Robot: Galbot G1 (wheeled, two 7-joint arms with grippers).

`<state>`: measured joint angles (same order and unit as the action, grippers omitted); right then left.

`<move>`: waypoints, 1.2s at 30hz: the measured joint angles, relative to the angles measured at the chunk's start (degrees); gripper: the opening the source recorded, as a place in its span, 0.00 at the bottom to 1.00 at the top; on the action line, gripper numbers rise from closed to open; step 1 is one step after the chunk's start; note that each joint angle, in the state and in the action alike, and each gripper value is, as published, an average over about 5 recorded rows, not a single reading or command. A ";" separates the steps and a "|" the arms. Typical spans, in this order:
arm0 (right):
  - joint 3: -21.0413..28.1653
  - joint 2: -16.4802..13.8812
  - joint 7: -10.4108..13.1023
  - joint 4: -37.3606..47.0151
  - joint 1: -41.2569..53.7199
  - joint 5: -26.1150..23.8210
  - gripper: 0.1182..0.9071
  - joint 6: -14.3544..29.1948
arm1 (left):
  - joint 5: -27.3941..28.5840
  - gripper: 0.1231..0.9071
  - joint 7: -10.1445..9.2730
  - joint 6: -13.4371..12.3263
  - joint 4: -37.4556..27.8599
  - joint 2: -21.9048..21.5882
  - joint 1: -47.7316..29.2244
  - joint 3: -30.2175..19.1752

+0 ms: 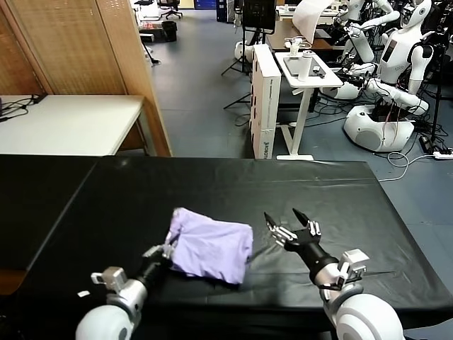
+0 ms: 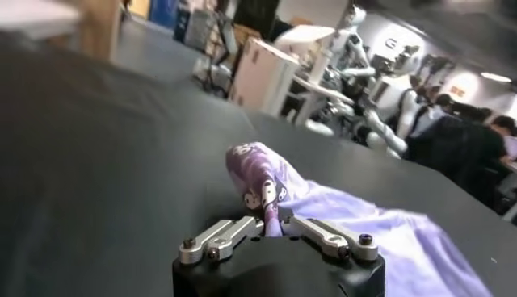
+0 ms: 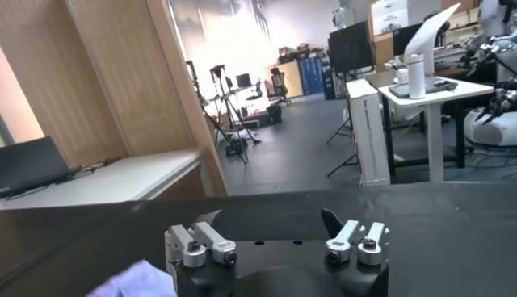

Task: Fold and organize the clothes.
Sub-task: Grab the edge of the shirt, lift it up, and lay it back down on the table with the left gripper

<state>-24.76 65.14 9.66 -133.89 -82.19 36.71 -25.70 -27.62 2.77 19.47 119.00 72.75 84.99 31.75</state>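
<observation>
Two hands — left hand (image 1: 168,249) pinching the T-shirt (image 1: 211,253); right hand (image 1: 290,223) spread wide.

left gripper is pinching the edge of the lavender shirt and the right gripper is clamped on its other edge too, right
Not quite. The left gripper is shut on the lavender shirt's edge, but the head view shows the right gripper open and empty, hanging beside the shirt without touching it.
</observation>
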 joint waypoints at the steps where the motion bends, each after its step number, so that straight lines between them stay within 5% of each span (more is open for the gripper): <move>1: -0.17 -0.04 0.01 0.00 -0.03 0.01 1.00 0.02 | 2.10 0.10 -0.39 -0.34 0.57 -0.46 -0.28 1.02; 11: 0.06 0.39 0.10 0.82 -0.05 -0.11 1.00 0.14 | 35.49 0.10 -1.12 -5.72 5.04 -8.90 -0.90 13.62; 14: 0.51 0.72 0.14 1.02 0.17 -0.28 1.00 0.13 | 45.83 0.10 -0.30 -6.39 5.31 -9.91 0.45 12.83; 17: 0.53 0.78 0.18 1.07 0.13 -0.38 1.00 0.11 | 51.42 0.10 1.18 -4.20 5.28 -10.00 1.83 8.89; 21: -0.03 0.68 0.21 1.16 -0.43 -0.40 1.00 0.12 | 50.06 0.10 2.10 -0.65 4.28 -10.21 2.46 0.72; 27: -0.26 0.74 0.22 1.09 -1.10 -0.44 1.00 0.13 | 42.32 0.10 1.05 -2.21 0.06 -9.60 0.59 -11.12; 36: 0.10 1.15 0.23 1.13 -1.39 -0.48 1.00 -0.11 | 28.02 0.10 -0.10 2.48 -2.01 -9.72 -3.42 -19.49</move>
<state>-24.66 66.29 9.89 -132.76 -83.59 36.23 -25.82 0.39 2.68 21.96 116.99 63.02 81.58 12.26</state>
